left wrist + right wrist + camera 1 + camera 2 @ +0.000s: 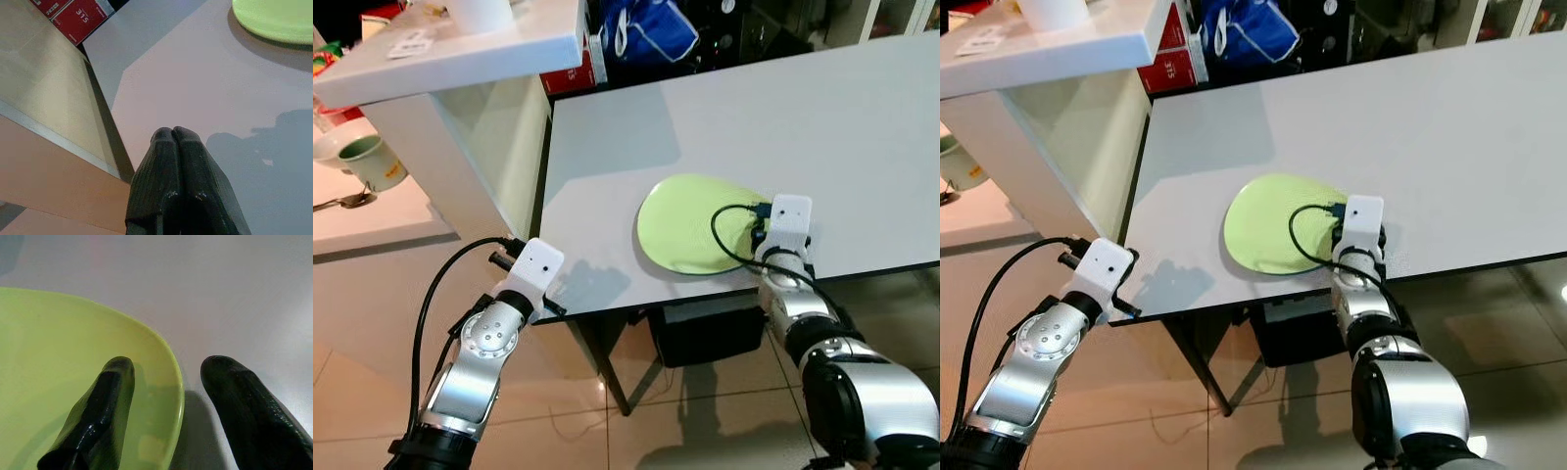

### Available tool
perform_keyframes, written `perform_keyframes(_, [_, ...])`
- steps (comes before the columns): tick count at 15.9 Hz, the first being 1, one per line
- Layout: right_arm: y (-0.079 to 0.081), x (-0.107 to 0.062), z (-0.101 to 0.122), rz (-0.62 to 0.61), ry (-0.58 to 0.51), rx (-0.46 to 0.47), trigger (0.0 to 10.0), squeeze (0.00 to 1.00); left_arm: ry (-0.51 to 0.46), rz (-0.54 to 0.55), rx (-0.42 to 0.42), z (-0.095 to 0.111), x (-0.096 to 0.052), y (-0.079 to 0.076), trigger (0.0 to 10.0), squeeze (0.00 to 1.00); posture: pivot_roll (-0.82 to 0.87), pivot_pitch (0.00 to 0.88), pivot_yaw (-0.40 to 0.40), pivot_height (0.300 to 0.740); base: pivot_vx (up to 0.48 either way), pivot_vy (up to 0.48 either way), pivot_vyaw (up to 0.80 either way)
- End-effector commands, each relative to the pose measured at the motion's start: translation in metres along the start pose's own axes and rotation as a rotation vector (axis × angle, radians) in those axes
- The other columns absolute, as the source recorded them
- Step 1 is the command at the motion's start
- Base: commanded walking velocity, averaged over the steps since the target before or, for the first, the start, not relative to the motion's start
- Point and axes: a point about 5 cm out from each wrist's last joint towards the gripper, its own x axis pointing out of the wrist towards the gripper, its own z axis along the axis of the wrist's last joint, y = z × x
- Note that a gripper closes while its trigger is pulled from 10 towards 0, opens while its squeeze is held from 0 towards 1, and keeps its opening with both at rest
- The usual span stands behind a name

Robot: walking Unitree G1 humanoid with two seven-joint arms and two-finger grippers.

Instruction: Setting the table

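A lime-green plate [690, 223] lies flat on the pale grey table [803, 127], close to its front edge. My right gripper [170, 364] is open and straddles the plate's [73, 357] right rim: one finger rests over the plate, the other stands outside it above the tabletop. My left gripper [172, 133] is shut with nothing in it and hovers at the table's front left corner, well left of the plate [274, 17].
A white counter [460, 49] rises left of the table. Lower on the left, a green-and-white cup [374, 162] and a spoon [347, 201] stand on a ledge. A blue bag [646, 29] and red boxes [73, 14] lie behind the table. A black box [705, 333] sits beneath it.
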Motion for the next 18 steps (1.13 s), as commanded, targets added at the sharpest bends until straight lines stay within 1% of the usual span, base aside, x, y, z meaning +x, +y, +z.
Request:
perform_keyframes(1, [0.006,0.003,0.014,0.006,-0.049,-0.004,10.0,0.00,0.004,0.015,0.021,-0.001,0.001,0.002,10.0,0.00,0.15,0.000,0.176,0.740,0.000,0.000,0.00])
perform_keyframes(2, [0.006,0.005,0.027,-0.004,-0.105,0.005,10.0,0.00,0.004,-0.006,0.049,-0.002,0.002,-0.001,10.0,0.00,0.15,0.000,0.173,0.740,0.000,0.000,0.00])
perform_keyframes(3, [0.005,0.007,0.038,-0.009,-0.150,0.011,10.0,0.00,0.002,-0.020,0.050,-0.002,0.002,-0.004,10.0,0.00,0.15,0.000,0.173,0.740,0.000,0.000,0.00])
perform_keyframes(4, [0.006,0.008,0.043,-0.010,-0.165,0.015,10.0,0.00,0.002,-0.022,0.047,-0.002,0.002,-0.005,10.0,0.00,0.15,0.000,0.172,0.740,0.000,0.000,0.00])
perform_keyframes(5, [0.005,0.010,0.052,-0.010,-0.203,0.012,10.0,0.00,0.002,-0.022,0.043,-0.002,0.002,-0.005,10.0,0.00,0.15,0.000,0.172,0.740,0.000,0.000,0.00])
perform_keyframes(7, [-0.002,0.013,0.077,-0.047,-0.302,0.025,10.0,0.00,-0.009,-0.021,0.041,-0.002,0.004,-0.007,10.0,0.00,0.14,0.000,0.170,0.740,0.000,0.000,0.00])
perform_keyframes(8, [-0.005,0.014,0.080,-0.059,-0.321,0.029,10.0,0.00,-0.017,-0.024,0.035,-0.001,0.005,-0.007,10.0,0.00,0.14,0.000,0.168,0.740,0.000,0.000,0.00])
perform_keyframes(10, [-0.025,0.017,0.090,-0.128,-0.372,0.069,10.0,0.00,-0.039,-0.034,0.010,0.003,0.007,-0.010,10.0,0.00,0.13,0.000,0.163,0.740,0.000,0.000,0.00])
perform_keyframes(11, [-0.037,0.018,0.087,-0.149,-0.368,0.094,10.0,0.00,-0.048,-0.040,0.000,0.004,0.008,-0.011,10.0,0.00,0.12,0.000,0.160,0.740,0.000,0.000,0.00])
perform_keyframes(12, [-0.048,0.018,0.079,-0.169,-0.348,0.106,10.0,0.00,-0.056,-0.047,-0.012,0.005,0.009,-0.013,10.0,0.00,0.11,0.000,0.157,0.740,0.000,0.000,0.00])
perform_keyframes(13, [-0.055,0.018,0.070,-0.176,-0.325,0.119,10.0,0.00,-0.060,-0.047,-0.016,0.005,0.010,-0.014,10.0,0.00,0.11,0.000,0.153,0.740,0.000,0.000,0.00])
perform_keyframes(14, [-0.073,0.012,0.040,-0.206,-0.258,0.145,10.0,0.00,-0.069,-0.044,-0.030,0.006,0.011,-0.016,10.0,0.00,0.09,0.000,0.139,0.740,0.000,0.000,0.00])
perform_keyframes(15, [-0.081,0.006,0.019,-0.210,-0.208,0.166,10.0,0.00,-0.077,-0.041,-0.039,0.007,0.012,-0.017,10.0,0.00,0.09,0.000,0.129,0.740,0.000,0.000,0.00])
perform_keyframes(16, [-0.082,0.005,0.013,-0.203,-0.194,0.169,10.0,0.00,-0.078,-0.041,-0.040,0.006,0.012,-0.017,10.0,0.00,0.09,0.000,0.129,0.740,0.000,0.000,0.00])
perform_keyframes(17, [-0.081,-0.006,-0.010,-0.174,-0.138,0.203,10.0,0.00,-0.082,-0.038,-0.047,0.006,0.012,-0.017,10.0,0.00,0.08,0.000,0.118,0.740,0.000,0.000,0.00])
perform_keyframes(18, [-0.076,-0.020,-0.028,-0.121,-0.094,0.236,10.0,0.00,-0.086,-0.031,-0.058,0.005,0.011,-0.016,10.0,0.00,0.08,0.000,0.117,0.740,0.000,0.000,0.00])
